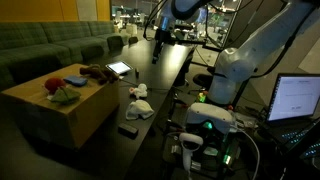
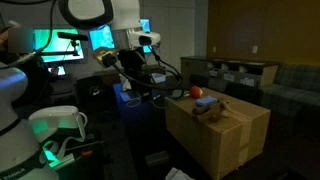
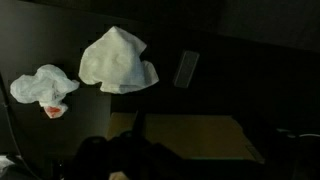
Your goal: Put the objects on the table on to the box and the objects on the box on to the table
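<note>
A cardboard box [image 1: 60,105] stands on the black table [image 1: 165,75]; it also shows in an exterior view [image 2: 225,135] and in the wrist view [image 3: 190,140]. On the box lie a red object [image 2: 196,93], green and blue items [image 1: 62,92] and a brown plush [image 2: 212,108]. On the table lie two white crumpled cloths [image 3: 118,60] [image 3: 42,88] and a small dark rectangular object [image 3: 186,68]. My gripper [image 1: 160,45] hangs high above the table, apart from everything and holding nothing I can see. Its jaws are too dark to tell whether they are open.
A tablet [image 1: 118,68] lies on the table near the box. A green sofa [image 1: 50,45] stands behind the box. The robot base [image 1: 255,60], a laptop [image 1: 298,98] and lit electronics [image 1: 205,125] are beside the table.
</note>
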Available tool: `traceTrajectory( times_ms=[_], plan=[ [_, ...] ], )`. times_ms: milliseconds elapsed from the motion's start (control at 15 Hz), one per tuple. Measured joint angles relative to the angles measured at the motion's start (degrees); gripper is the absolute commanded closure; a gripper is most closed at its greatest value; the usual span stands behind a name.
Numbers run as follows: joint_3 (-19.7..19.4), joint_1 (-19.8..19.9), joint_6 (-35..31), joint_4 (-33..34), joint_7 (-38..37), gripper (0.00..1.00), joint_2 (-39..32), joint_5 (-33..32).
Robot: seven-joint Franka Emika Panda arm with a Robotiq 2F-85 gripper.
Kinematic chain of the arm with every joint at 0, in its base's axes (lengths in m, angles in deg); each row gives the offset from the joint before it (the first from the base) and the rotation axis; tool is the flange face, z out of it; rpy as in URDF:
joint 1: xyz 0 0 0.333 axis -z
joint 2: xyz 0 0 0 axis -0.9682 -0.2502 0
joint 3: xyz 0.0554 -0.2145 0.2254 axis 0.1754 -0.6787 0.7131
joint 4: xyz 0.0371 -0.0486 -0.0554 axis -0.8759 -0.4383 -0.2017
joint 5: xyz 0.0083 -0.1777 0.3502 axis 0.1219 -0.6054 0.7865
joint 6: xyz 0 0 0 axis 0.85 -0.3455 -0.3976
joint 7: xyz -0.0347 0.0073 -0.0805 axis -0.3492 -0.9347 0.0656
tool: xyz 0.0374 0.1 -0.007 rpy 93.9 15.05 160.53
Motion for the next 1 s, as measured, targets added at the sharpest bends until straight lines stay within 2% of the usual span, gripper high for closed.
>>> traceTrajectory(
  times_ms=[600,1000],
  plan=[
    [0.0,0.1,-0.1,0.0,0.0,0.00,-0.3,0.0],
    [-0.8,1.3,-4.9,0.7,0.9,0.00,-6.8,0.0]
  ],
)
